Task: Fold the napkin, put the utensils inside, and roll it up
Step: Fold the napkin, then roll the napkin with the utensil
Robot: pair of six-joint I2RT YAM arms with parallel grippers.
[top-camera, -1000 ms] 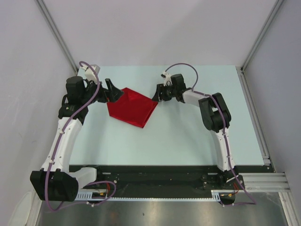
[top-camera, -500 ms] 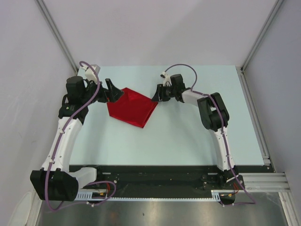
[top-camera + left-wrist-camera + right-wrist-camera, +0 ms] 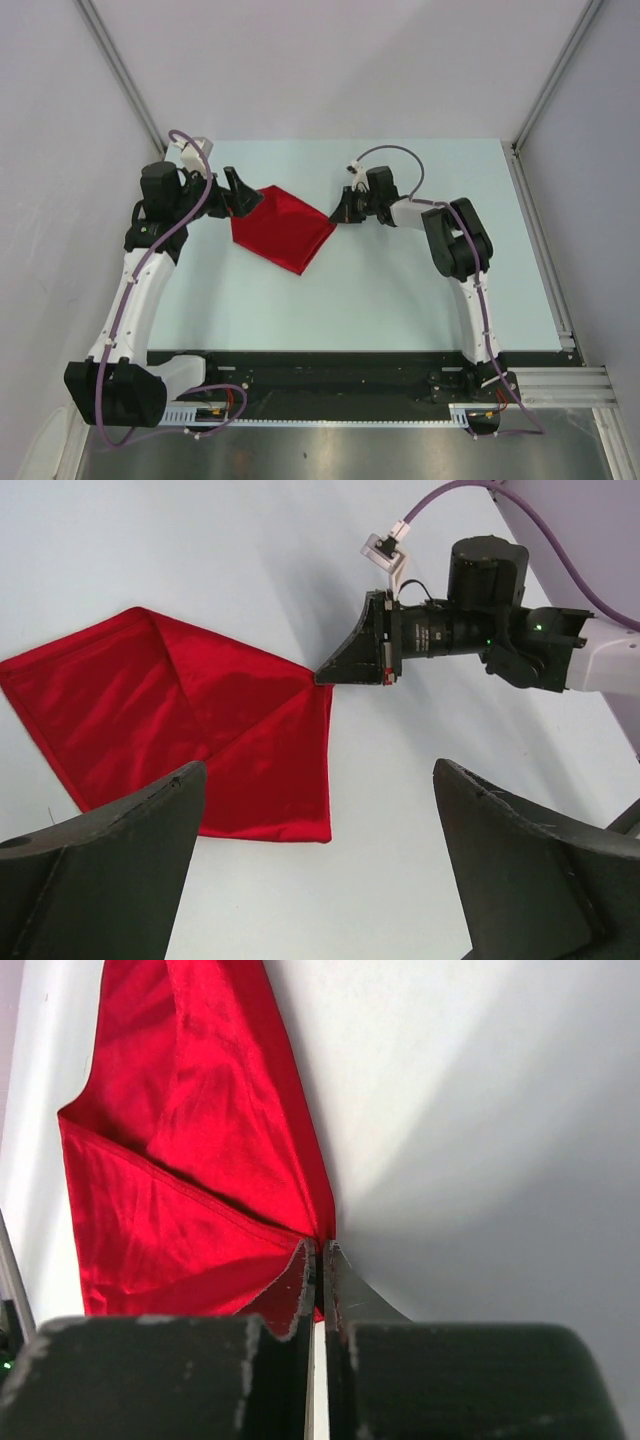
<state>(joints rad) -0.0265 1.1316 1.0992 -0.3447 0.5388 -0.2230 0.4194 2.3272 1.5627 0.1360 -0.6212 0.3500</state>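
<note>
**Q:** Top view: where does the napkin lie?

**A:** The napkin point(image 3: 283, 228) lies flat on the desk point(image 3: 400, 290), left of centre in the far half, between your two arms. It reads as a lopsided diamond with one point toward the bases. Flaps are folded over it, so creases cross its face.

**Q:** Right wrist view: what are your right fingers doing?

**A:** Your right fingers point(image 3: 345, 1288) are pressed together and pinch the right-hand corner of the napkin point(image 3: 190, 1140). A sliver of red shows at the seam between them. From above, the same fingers point(image 3: 340, 212) meet the cloth at that corner.

**Q:** Left wrist view: and your left fingers?

**A:** Your left fingers point(image 3: 110, 865) stand spread wide and hold nothing. They hover over the napkin point(image 3: 170, 720), which fills the left of that view, and the right fingers point(image 3: 350, 660) touch its far corner. From above, the left fingers point(image 3: 240, 192) sit at the napkin's far left corner. They do not touch the cloth.
</note>
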